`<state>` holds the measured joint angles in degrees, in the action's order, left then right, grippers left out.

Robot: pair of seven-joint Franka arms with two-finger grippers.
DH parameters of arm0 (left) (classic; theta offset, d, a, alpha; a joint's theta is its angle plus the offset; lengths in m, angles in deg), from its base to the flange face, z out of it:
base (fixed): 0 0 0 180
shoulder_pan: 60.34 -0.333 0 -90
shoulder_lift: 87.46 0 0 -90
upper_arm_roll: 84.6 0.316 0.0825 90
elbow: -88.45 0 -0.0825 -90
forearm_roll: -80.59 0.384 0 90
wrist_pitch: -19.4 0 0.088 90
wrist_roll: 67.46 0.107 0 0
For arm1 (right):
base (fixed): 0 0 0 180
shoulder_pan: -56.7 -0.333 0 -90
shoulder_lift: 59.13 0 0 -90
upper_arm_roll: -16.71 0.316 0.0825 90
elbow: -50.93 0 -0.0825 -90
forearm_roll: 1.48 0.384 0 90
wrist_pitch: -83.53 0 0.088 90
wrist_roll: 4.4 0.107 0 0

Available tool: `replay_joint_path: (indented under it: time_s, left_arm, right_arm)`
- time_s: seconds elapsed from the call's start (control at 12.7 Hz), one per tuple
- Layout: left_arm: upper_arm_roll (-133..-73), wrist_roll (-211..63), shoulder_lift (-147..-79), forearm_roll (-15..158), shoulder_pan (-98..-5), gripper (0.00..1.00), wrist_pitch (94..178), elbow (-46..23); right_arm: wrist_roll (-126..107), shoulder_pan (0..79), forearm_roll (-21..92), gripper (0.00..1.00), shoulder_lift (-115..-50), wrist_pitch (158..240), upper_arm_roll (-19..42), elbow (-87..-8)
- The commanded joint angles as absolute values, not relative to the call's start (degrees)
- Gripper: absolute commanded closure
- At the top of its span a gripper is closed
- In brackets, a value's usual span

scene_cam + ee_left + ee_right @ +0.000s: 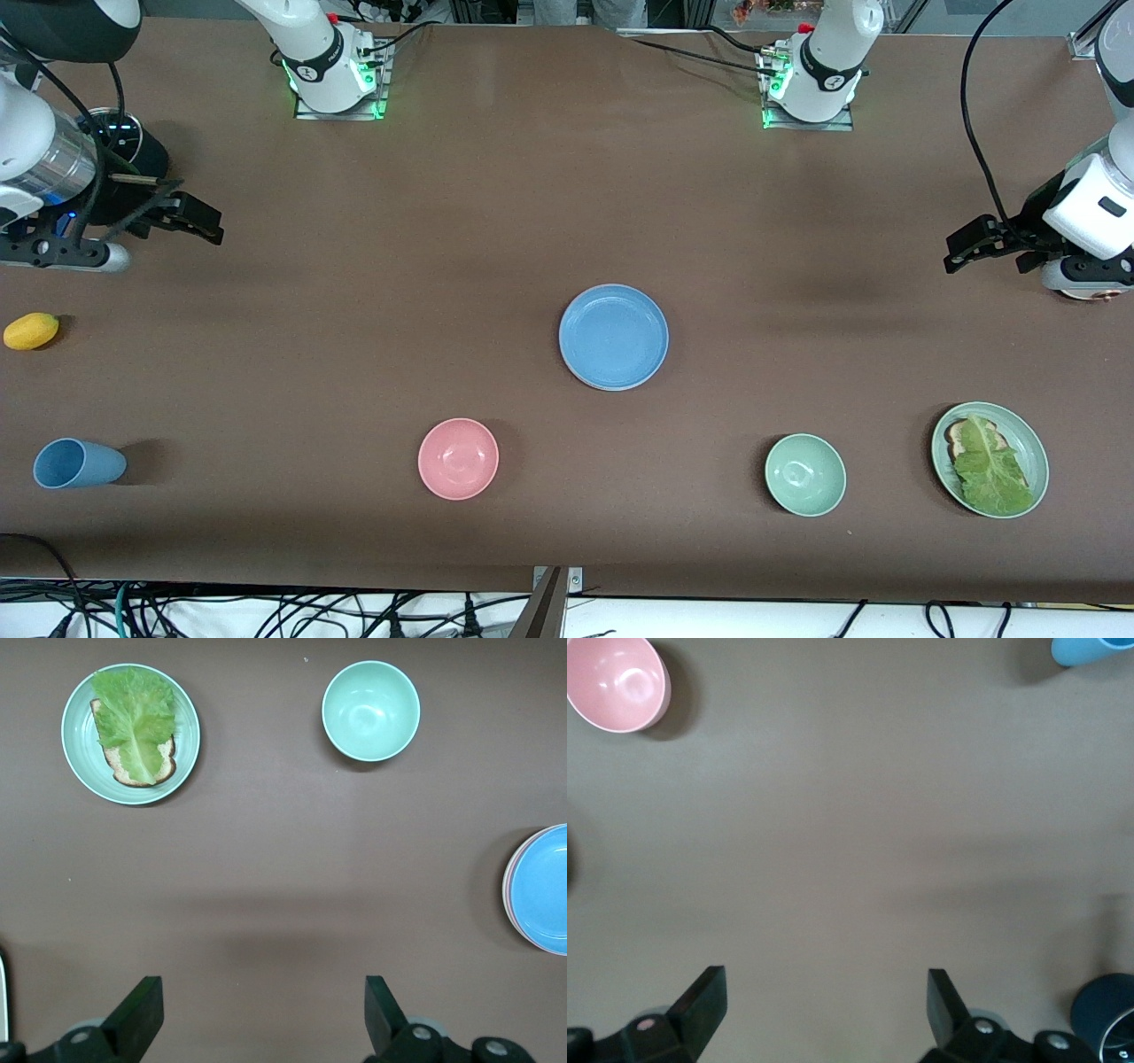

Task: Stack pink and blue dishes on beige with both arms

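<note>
The blue plate tops what appears to be a finished stack at table centre, so the left gripper and right gripper wait empty and open, well apart from it at their own table ends.

Sky-blue plate tops stack; thin pink edge visible beneath it in left wrist view. Plain matte brown table. Salmon-pink bowl. Pale mint-green bowl. Pale green plate holds bright green lettuce leaf over brown-crusted bread. Light blue cup. Yellow-orange fruit. Glossy white arms; black left gripper, black right gripper.
</note>
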<state>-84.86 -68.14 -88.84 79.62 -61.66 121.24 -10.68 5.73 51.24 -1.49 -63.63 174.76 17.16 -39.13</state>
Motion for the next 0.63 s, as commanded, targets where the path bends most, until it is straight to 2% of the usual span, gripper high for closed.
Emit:
replay_joint_path:
  time_s: [0.0,0.55]
  left_arm:
    - [-85.0,-67.3,-89.0,79.0,-61.9,0.00,120.1,-9.8]
    - [-85.0,-67.2,-89.0,79.0,-61.9,0.00,120.0,-9.8]
  right_arm:
    - [4.3,52.3,-2.3,0.00,-64.0,174.1,17.8,-36.3]
    - [3.4,52.8,0.5,0.00,-64.0,174.1,16.8,-36.2]
